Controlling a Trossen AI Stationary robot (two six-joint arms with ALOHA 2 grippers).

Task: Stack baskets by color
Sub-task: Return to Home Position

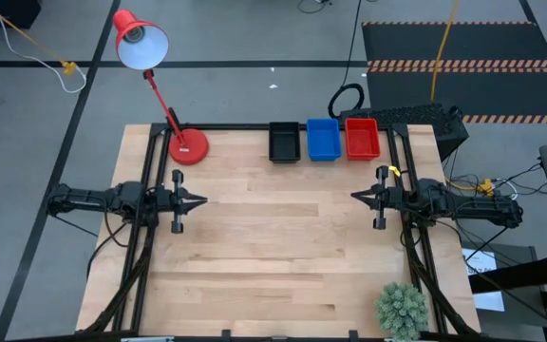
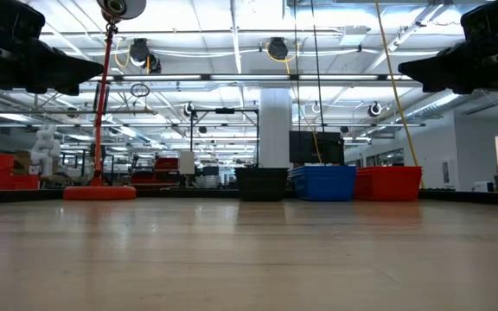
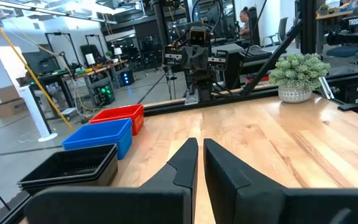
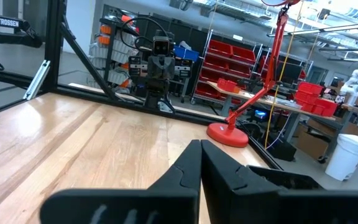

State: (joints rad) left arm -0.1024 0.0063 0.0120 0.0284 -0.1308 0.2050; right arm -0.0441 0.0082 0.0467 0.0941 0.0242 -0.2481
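Three lots of baskets stand side by side at the table's far edge: black [image 1: 284, 142], blue [image 1: 323, 140] and red [image 1: 362, 138], each resting on its base. In the left wrist view the black lot [image 3: 70, 168] shows rims nested one in another, with the blue [image 3: 98, 137] and red [image 3: 120, 115] beyond it. My left gripper [image 1: 202, 200] hovers level above the table's left side, with a narrow gap between its fingertips [image 3: 199, 146] and nothing in it. My right gripper [image 1: 354, 197] hovers level over the right side, its fingers shut [image 4: 201, 144] and empty. Both are far from the baskets.
A red desk lamp stands on its round base [image 1: 189, 146] at the far left, with its arm leaning back off the table. A small potted plant [image 1: 402, 309] sits at the near right corner. Bare wood [image 1: 273, 247] lies between the two grippers.
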